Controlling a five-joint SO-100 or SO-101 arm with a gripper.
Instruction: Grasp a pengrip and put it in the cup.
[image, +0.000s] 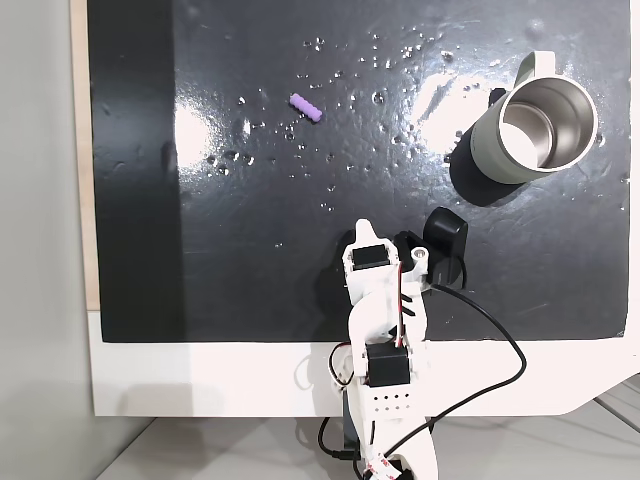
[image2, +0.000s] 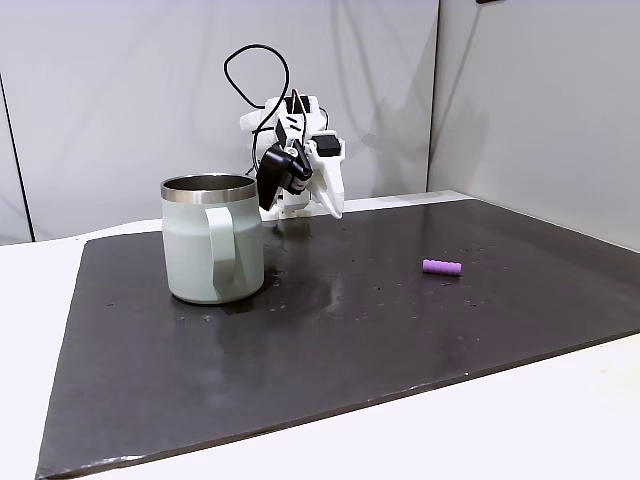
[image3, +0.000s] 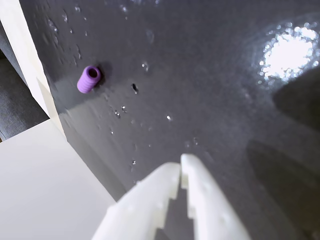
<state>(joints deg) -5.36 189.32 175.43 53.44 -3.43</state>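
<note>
The pengrip (image: 306, 107), a small light-purple ribbed cylinder, lies on its side on the black mat (image: 250, 250); it also shows in a fixed view (image2: 442, 267) and at the upper left of the wrist view (image3: 89, 79). The cup (image: 535, 130), a pale grey-green mug with a steel inside, stands upright at the mat's upper right, its handle facing the camera in a fixed view (image2: 212, 240). My white gripper (image3: 180, 166) is shut with nothing in it. It hangs above the mat near the arm's base (image: 362, 232), well apart from both things (image2: 337, 208).
The glossy black mat (image2: 350, 330) lies on a white table (image: 200, 380) and carries water droplets and glare spots. A black cable (image: 500, 350) loops from the arm's base at the near edge. Grey walls (image2: 520, 100) stand behind the table.
</note>
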